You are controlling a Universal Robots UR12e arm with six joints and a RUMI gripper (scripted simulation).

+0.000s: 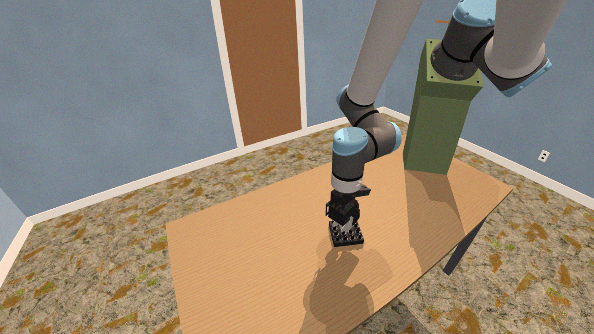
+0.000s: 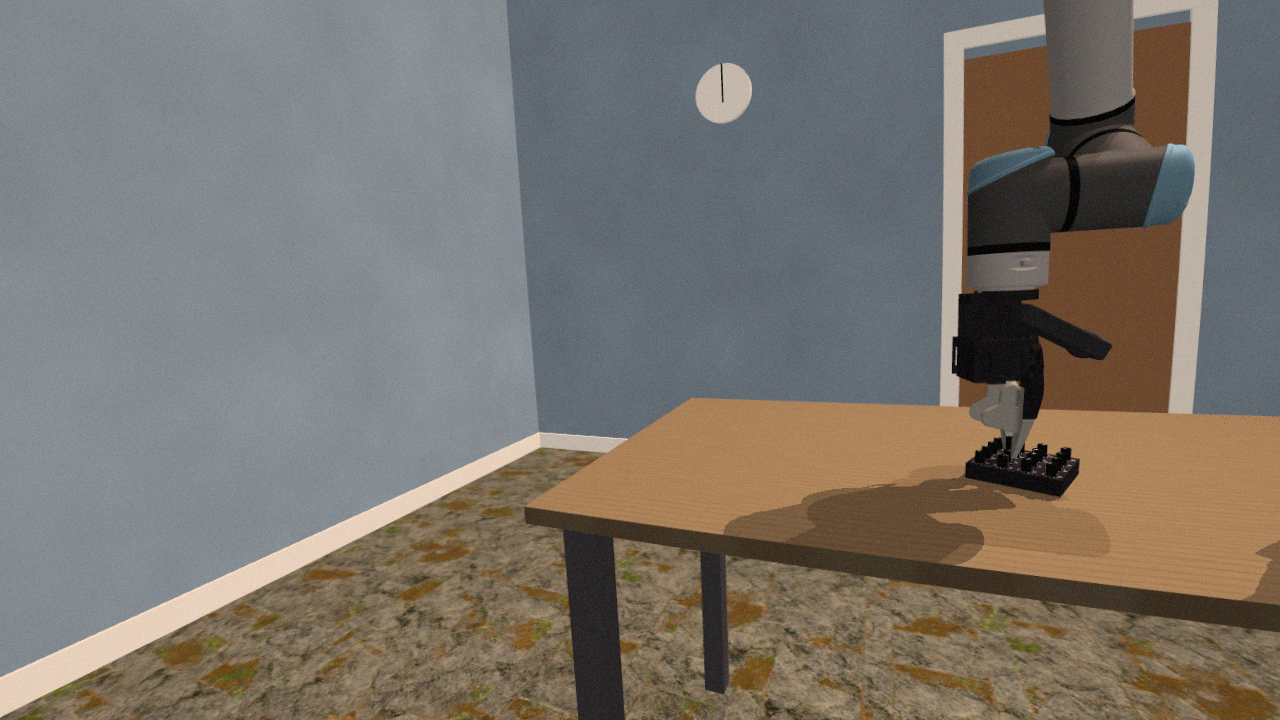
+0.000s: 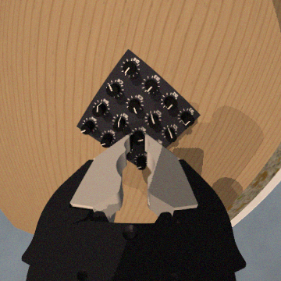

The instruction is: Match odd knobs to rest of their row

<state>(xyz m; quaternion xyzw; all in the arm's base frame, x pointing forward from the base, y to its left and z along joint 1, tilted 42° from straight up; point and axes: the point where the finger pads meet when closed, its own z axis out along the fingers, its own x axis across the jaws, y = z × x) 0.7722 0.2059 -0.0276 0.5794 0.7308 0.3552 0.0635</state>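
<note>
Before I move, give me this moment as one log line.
claw: fingers nearly together, a knob between the tips | knob box: on table | grip on knob: unclear

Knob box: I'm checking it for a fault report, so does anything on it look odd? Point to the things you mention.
Yes: on the knob box (image 1: 348, 243) (image 2: 1018, 478) (image 3: 116, 72), the knob (image 3: 136, 135) between the gripper's (image 1: 344, 229) (image 2: 1013, 454) (image 3: 137, 137) fingertips has a nearly level pointer; the two visible row-mates' pointers slant steeply.
</note>
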